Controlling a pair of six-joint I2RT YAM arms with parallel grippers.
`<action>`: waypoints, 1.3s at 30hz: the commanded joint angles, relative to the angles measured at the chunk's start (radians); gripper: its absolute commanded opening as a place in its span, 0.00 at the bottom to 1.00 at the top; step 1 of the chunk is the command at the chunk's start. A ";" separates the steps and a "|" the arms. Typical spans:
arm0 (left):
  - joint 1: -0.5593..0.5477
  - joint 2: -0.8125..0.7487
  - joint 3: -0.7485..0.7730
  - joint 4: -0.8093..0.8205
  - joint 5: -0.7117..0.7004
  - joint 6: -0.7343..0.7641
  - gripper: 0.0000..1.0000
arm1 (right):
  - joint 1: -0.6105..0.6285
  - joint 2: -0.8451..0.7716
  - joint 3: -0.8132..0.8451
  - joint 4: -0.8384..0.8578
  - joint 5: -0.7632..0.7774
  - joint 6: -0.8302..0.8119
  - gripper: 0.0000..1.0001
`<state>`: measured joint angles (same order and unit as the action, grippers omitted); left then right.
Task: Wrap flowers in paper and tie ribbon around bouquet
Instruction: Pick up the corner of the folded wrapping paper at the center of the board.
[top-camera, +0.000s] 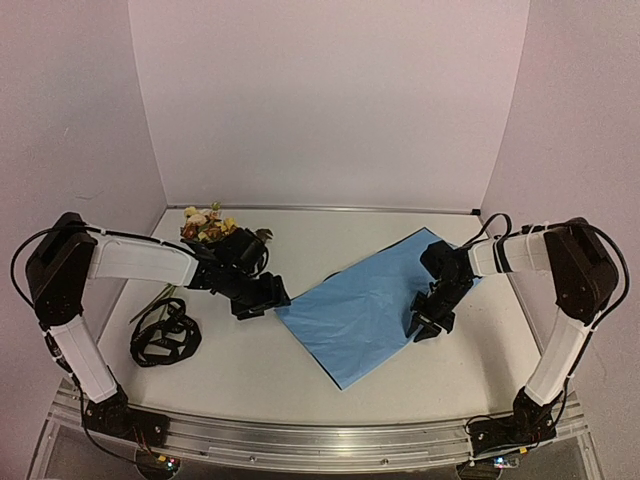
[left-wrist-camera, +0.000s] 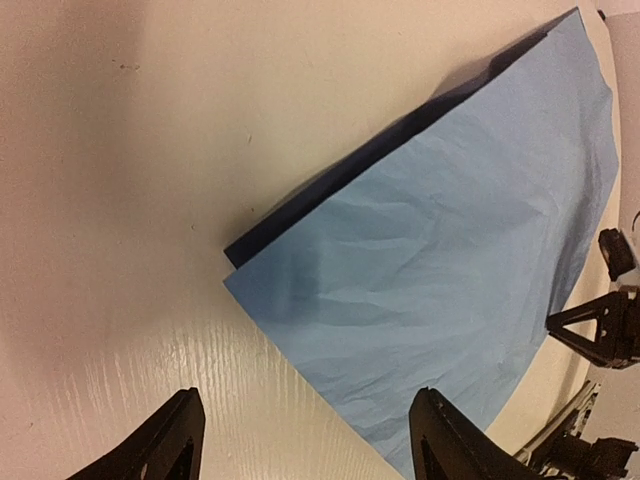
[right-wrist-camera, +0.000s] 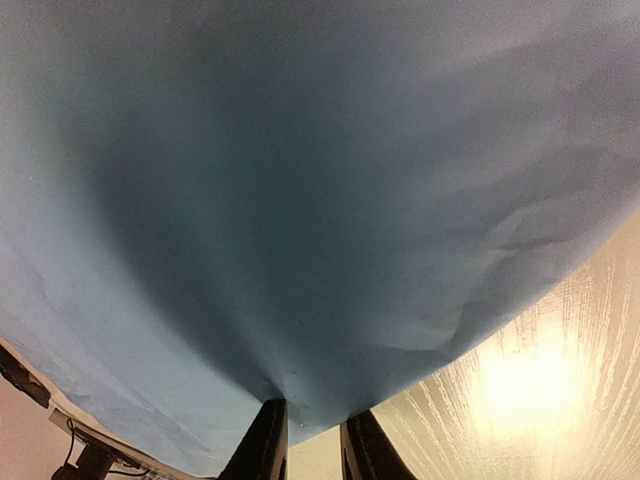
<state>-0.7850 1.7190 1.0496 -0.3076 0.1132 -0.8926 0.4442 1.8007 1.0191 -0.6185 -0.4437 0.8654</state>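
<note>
Light-blue paper (top-camera: 360, 305), black ribbon (top-camera: 165, 337) (flowers (top-camera: 205, 225) yellow, cream, orange-brown).

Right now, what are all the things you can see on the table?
paper: one sheet, light blue, middle of the table
flowers: one small bunch, yellow, cream and orange-brown, far left corner
ribbon: one, black, loose heap at the near left
table: one, cream-white, under everything
left gripper: one, black, open, above the paper's left corner
right gripper: one, black, part open at the paper's right edge
</note>
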 joint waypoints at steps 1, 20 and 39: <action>0.039 0.043 -0.040 0.165 0.062 -0.117 0.72 | 0.006 0.031 -0.002 -0.018 0.034 0.002 0.19; 0.042 0.184 -0.001 0.263 -0.003 -0.264 0.21 | 0.005 0.036 -0.017 -0.017 0.045 0.001 0.16; -0.055 -0.084 -0.053 0.045 -0.213 -0.149 0.00 | 0.065 0.143 0.224 -0.184 0.068 -0.128 0.11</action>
<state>-0.8255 1.7644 1.0535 -0.2148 -0.0275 -1.0678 0.4771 1.8875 1.1475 -0.7385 -0.4066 0.7877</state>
